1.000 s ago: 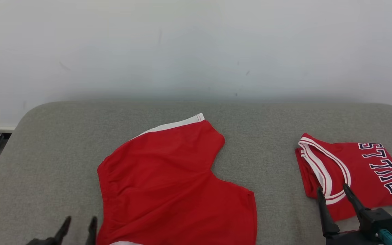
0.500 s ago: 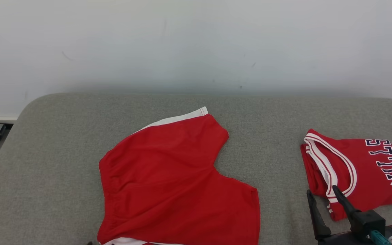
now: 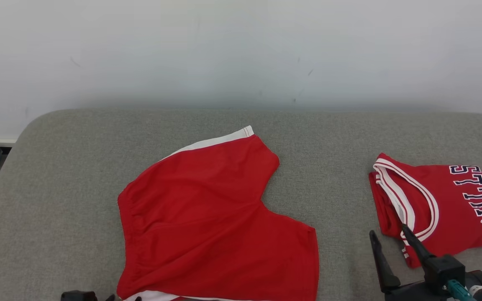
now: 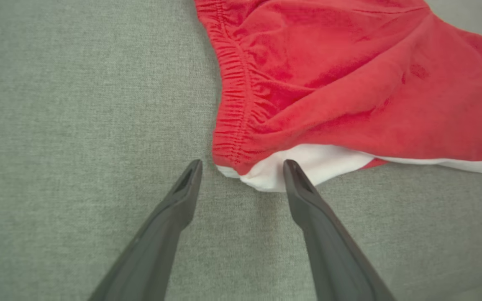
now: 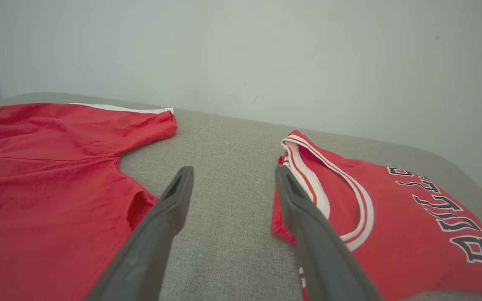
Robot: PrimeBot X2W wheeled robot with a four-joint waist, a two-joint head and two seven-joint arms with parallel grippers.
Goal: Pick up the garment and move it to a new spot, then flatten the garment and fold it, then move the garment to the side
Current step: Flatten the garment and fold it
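1. A grey woven padded surface (image 3: 57,188) meets a plain white wall (image 3: 241,50). The head view shows on it flat red shorts with white side trim (image 3: 207,217) in the middle and a folded red jersey with dark "BULLS" letters (image 3: 446,209) at the right, well apart.
2. The left wrist view adds the gathered elastic waistband and a white corner under the red cloth.
3. The left gripper (image 4: 243,164) has its fingers spread wide and holds nothing. That white corner lies between the two tips, and I cannot tell if a tip touches it.
4. The right gripper (image 5: 232,168) is also wide open and empty, over the bare grey strip between the shorts and the jersey, one finger near the jersey's striped neckline.
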